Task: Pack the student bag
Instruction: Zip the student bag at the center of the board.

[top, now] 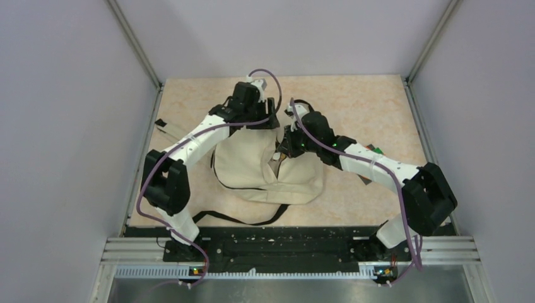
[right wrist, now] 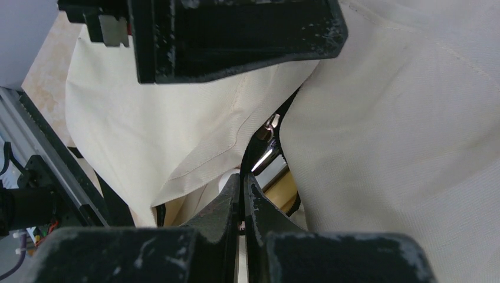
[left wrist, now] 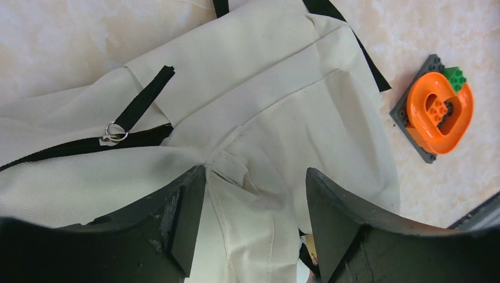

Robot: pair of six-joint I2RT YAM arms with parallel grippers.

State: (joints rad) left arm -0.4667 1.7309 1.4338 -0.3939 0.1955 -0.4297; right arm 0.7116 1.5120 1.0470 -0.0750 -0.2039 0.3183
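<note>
Student bag [top: 246, 167], long axis apparently far-left to near-right

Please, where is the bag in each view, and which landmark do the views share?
Top external: the bag lies at the centre of the table.
Left wrist: it fills the left and middle, under the left hand.
Right wrist: it fills most of the frame.
Shared landmark: its black zipper.

Overhead and wrist close-ups sharing bag [top: 247, 165]
</note>
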